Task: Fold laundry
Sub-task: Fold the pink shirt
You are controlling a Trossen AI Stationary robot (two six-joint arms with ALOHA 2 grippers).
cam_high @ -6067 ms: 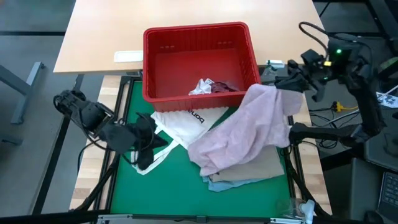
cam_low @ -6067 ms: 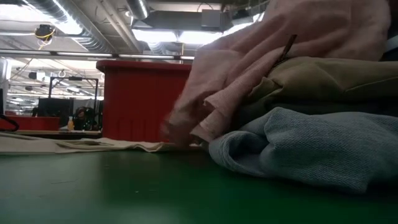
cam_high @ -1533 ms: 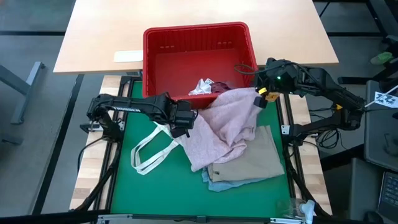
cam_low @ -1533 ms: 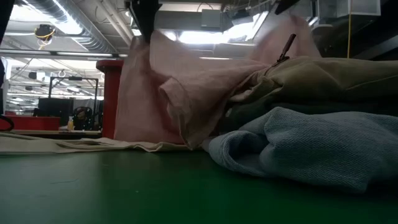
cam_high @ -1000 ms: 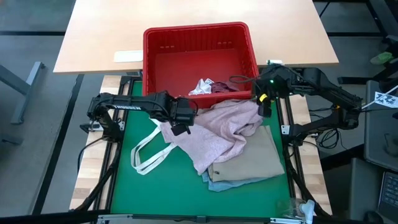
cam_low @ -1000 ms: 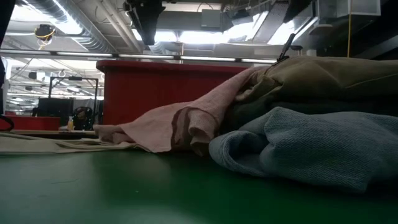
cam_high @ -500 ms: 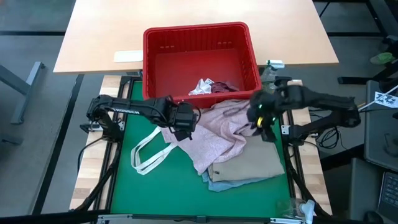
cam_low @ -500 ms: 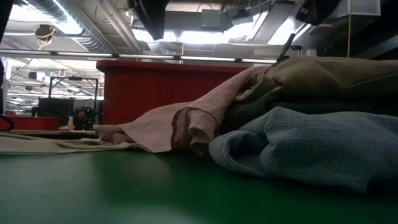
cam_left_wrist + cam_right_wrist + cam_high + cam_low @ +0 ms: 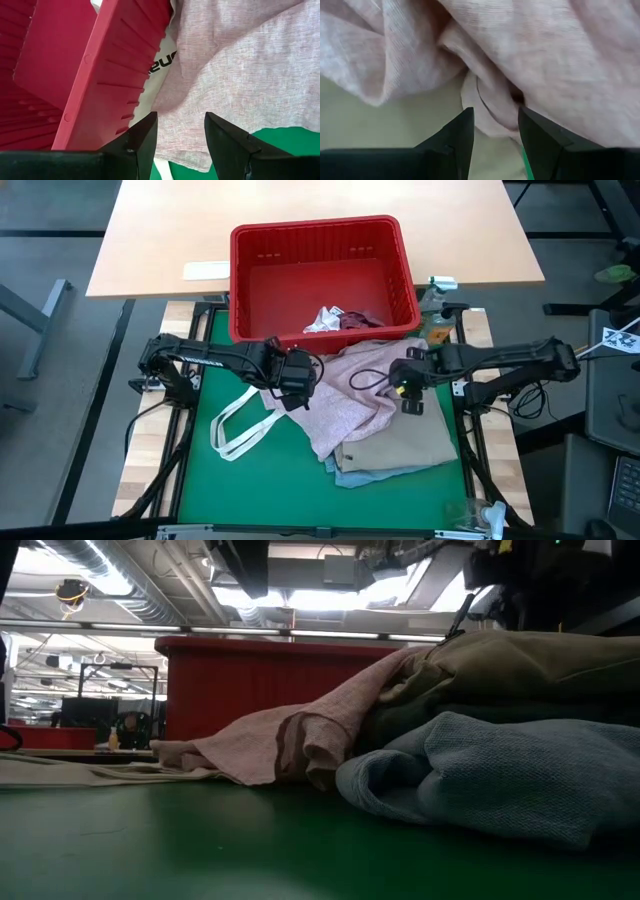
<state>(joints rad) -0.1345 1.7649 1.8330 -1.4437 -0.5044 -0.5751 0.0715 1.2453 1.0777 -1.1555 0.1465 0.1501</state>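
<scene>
Progress: partway. The beige and blue garments lie folded in a stack; the pink one lies crumpled.

Pink garment [image 9: 355,395]: topmost item, spread loosely on the green mat [image 9: 270,485] just in front of the red basket [image 9: 320,275]. Wrinkled, with bunched ridges near the middle. Long axis runs diagonally, from the basket's front right corner down toward the mat's centre; the broader end lies by the basket, the narrower end points toward the near edge. It partly covers the white tote [image 9: 245,420], whose loop handles stick out to the left.

Beige garment [image 9: 400,445]: under the pink one, flat-ish, toward the right of the mat. Folded, as far as can be judged.

Blue garment [image 9: 365,478]: bottom of the pile, only an edge showing from above; in the low view a rumpled fold at front.

Small white piece [image 9: 325,318] and maroon piece [image 9: 360,320]: in the basket, near its front wall, not yet taken out.

Left gripper [image 9: 293,383]: over the pink garment's left edge, beside the basket front; fingers parted, holding nothing.

Right gripper [image 9: 408,385]: over the pink garment's right part; fingers parted just above a bunched fold of cloth, nothing pinched between them.

Remaining, by judgement: flatten and fold the pink garment, then the basket's contents.
</scene>
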